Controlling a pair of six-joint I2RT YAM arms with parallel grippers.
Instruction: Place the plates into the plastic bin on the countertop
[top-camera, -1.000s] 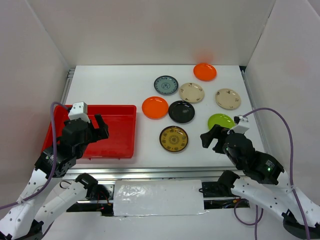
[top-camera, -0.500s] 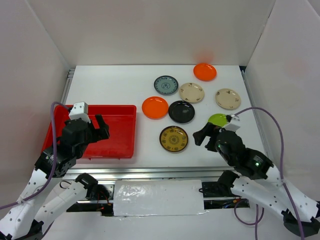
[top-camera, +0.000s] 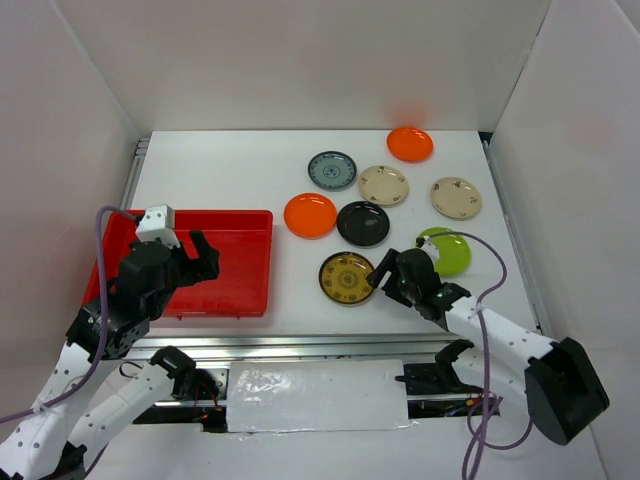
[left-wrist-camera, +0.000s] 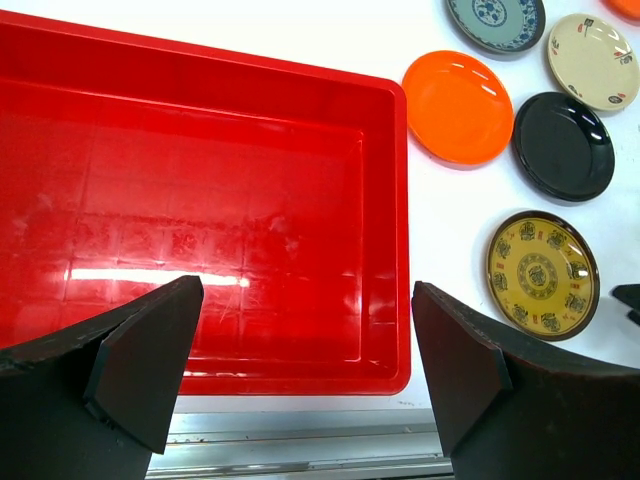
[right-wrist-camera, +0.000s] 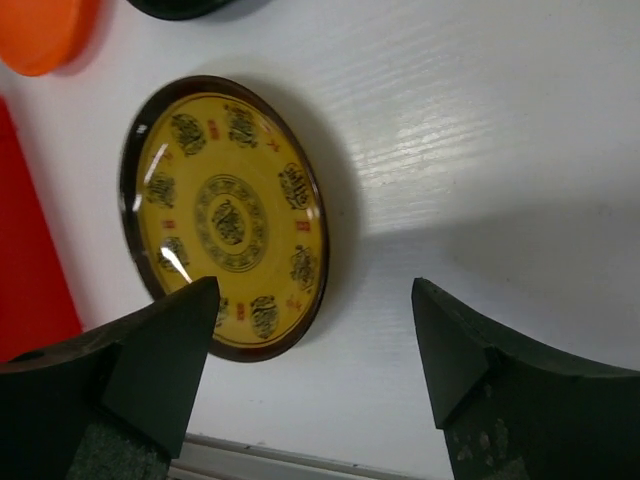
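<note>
The red plastic bin (top-camera: 258, 262) lies at the near left of the white countertop (top-camera: 230, 170) and holds nothing. My left gripper (top-camera: 186, 266) hovers open over the bin's near part; the bin's rim also shows in the left wrist view (left-wrist-camera: 402, 200). My right gripper (top-camera: 384, 276) is open and low beside the right edge of the black-gold plate (top-camera: 346, 277). In the right wrist view its left finger overlaps the plate's (right-wrist-camera: 225, 215) near edge, with the plate's right part and bare table between the fingers (right-wrist-camera: 315, 350). The lime green plate (top-camera: 449, 251) lies just behind the right arm.
On the countertop lie an orange plate (top-camera: 310, 215), a glossy black plate (top-camera: 362, 223), a blue-grey plate (top-camera: 332, 170), two cream plates (top-camera: 383, 185) (top-camera: 455, 197) and a far orange plate (top-camera: 410, 143). A metal rail (top-camera: 330, 345) runs along the front edge. White walls enclose three sides.
My right arm has swung left and lowered from beside the lime green plate to the black-gold plate's right edge, gripper still open. The left arm has not moved.
</note>
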